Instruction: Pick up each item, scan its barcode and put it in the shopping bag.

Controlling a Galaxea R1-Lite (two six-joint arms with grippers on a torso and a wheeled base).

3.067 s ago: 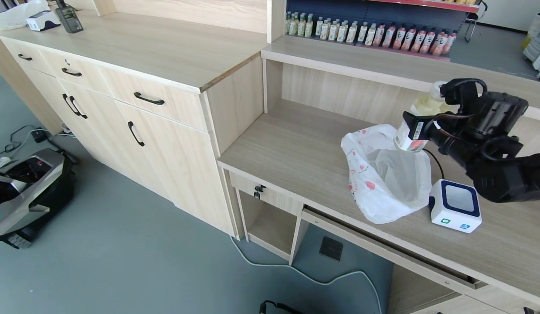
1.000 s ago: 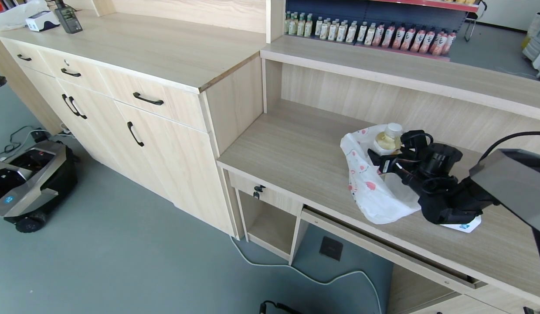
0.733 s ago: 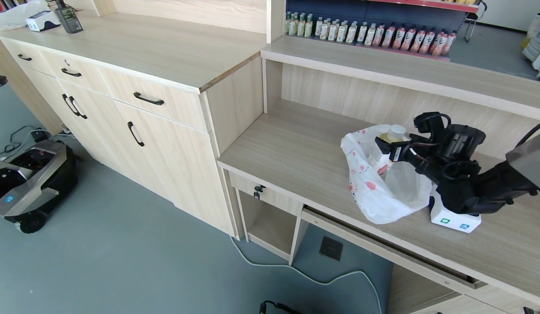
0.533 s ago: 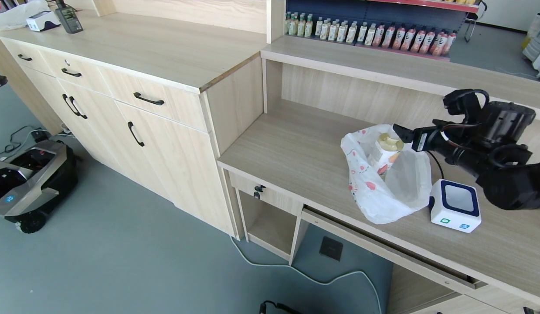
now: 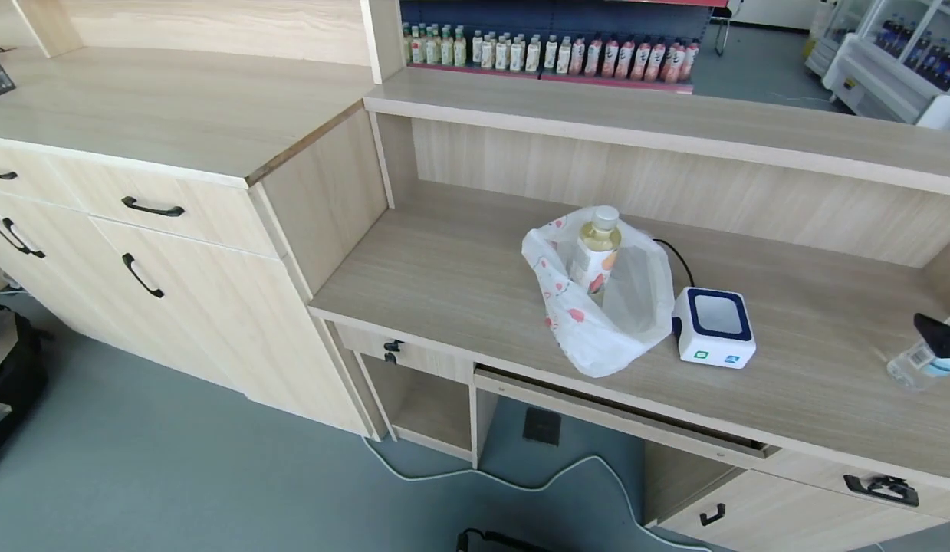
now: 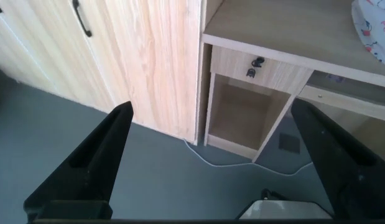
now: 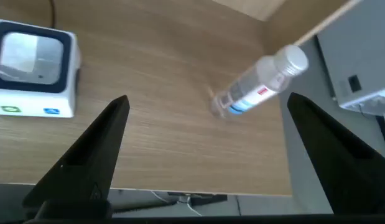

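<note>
A white shopping bag (image 5: 597, 322) with red prints stands open on the low counter (image 5: 459, 276). A tea bottle (image 5: 595, 253) with a white cap stands upright inside it. Beside the bag sits the white scanner (image 5: 714, 326) with its dark blue window; it also shows as the scanner (image 7: 33, 78) in the right wrist view. A clear water bottle (image 7: 260, 81) stands upright at the counter's right end, bottle (image 5: 913, 366). My right gripper (image 7: 208, 162) hangs open above the wood near it, holding nothing. My left gripper (image 6: 208, 155) is open over the floor.
A tall cabinet (image 5: 137, 230) with black handles stands to the left. The raised back ledge (image 5: 636, 115) runs behind the counter. A pull-out tray (image 5: 620, 414) sits under the counter edge, and a white cable (image 5: 521, 479) lies on the floor.
My right gripper let go of the tea bottle inside the bag, rose and drew away to the right, over the clear bottle. The head camera has turned right.
</note>
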